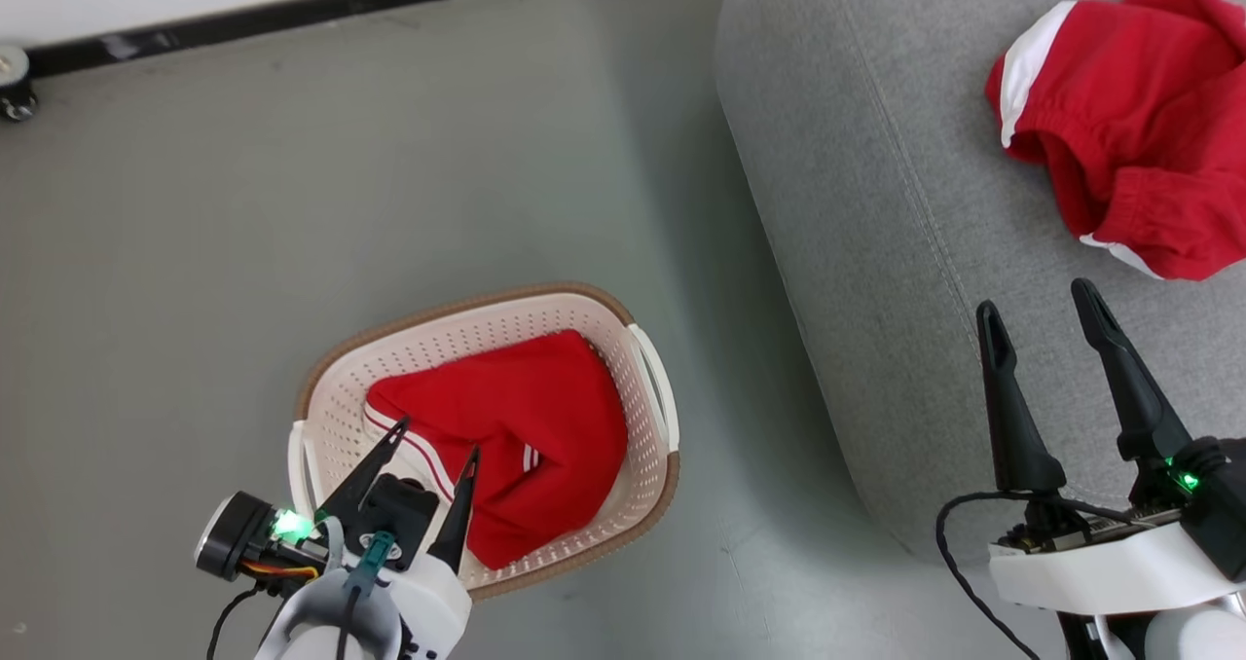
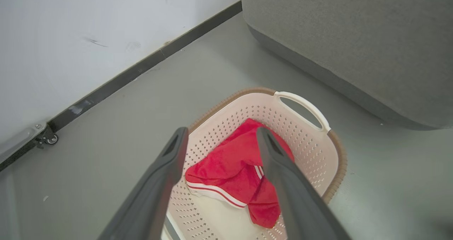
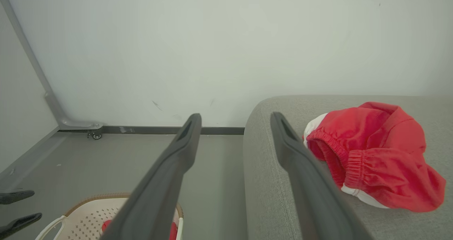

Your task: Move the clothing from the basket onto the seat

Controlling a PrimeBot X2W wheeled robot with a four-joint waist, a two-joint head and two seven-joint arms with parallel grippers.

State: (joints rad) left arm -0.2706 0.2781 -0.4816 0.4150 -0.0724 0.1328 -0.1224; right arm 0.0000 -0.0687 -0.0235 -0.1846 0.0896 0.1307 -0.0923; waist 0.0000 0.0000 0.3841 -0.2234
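Shirt-like red garment (image 1: pixel 531 417) lies crumpled in the basket (image 1: pixel 343 387), striped hem pointing at the left hand (image 1: pixel 440 436), whose fingers are apart just above it. Red shorts (image 1: pixel 1139 144) lie on the seat (image 1: pixel 876 251), waistband opening facing the right hand (image 1: pixel 1034 296), fingers apart and empty.

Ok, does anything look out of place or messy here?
Nothing is spilled or damaged. The red shorts lie crumpled on the grey seat, waistband gaping; the red top lies bunched in the basket on the floor. Just loose laundry.
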